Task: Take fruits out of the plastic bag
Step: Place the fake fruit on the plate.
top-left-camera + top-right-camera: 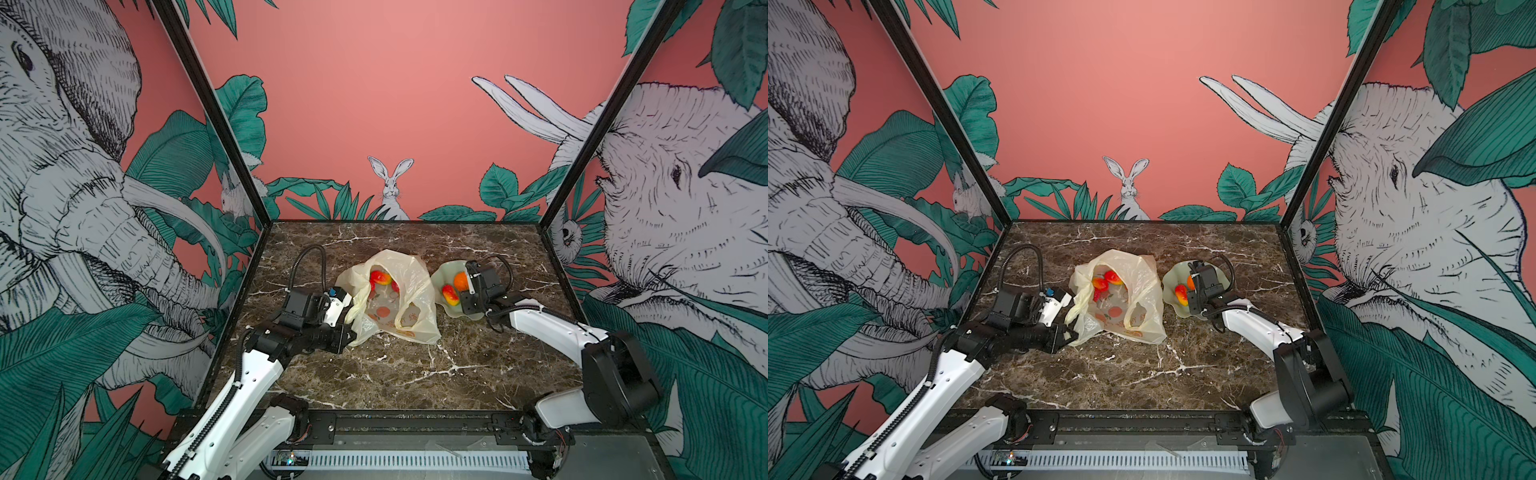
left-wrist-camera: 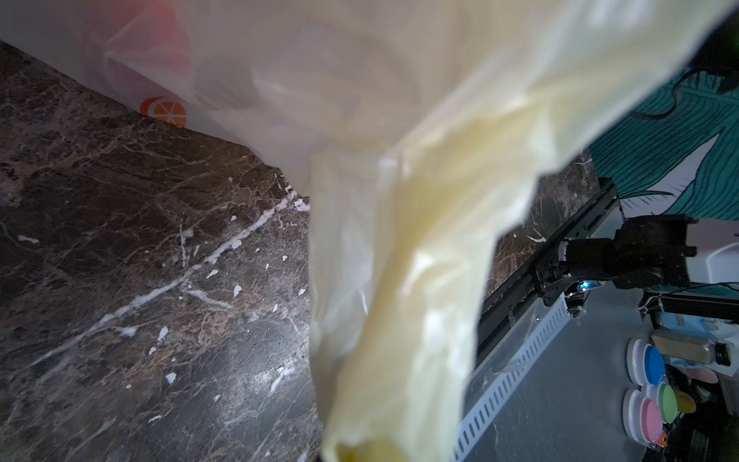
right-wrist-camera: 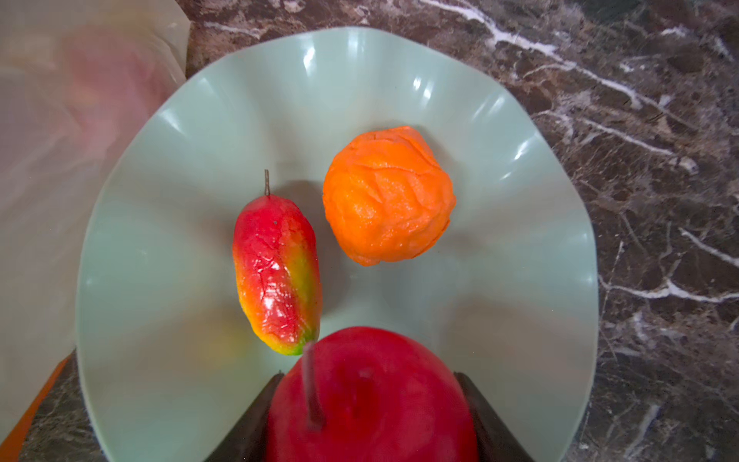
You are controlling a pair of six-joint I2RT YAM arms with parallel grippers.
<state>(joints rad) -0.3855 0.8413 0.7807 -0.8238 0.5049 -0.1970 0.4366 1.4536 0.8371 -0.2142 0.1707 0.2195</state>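
Right gripper (image 3: 368, 420) pinches a red apple (image 3: 372, 384) to drop in the green dish (image 3: 160, 240), three o'clock of the plastic bag (image 1: 415, 299) that left gripper (image 1: 350, 315) pinches open.

Open pale-yellow bag (image 1: 417, 291), red-yellow fruits (image 1: 380, 277) inside

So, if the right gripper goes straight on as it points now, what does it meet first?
Probably the green dish, the held red apple touching first, near the red-yellow oval fruit; depth is unclear.

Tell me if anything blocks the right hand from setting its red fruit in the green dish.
Nothing visible does. The right hand holds the red fruit over bare dish; the orange and oval fruit lie farther along.
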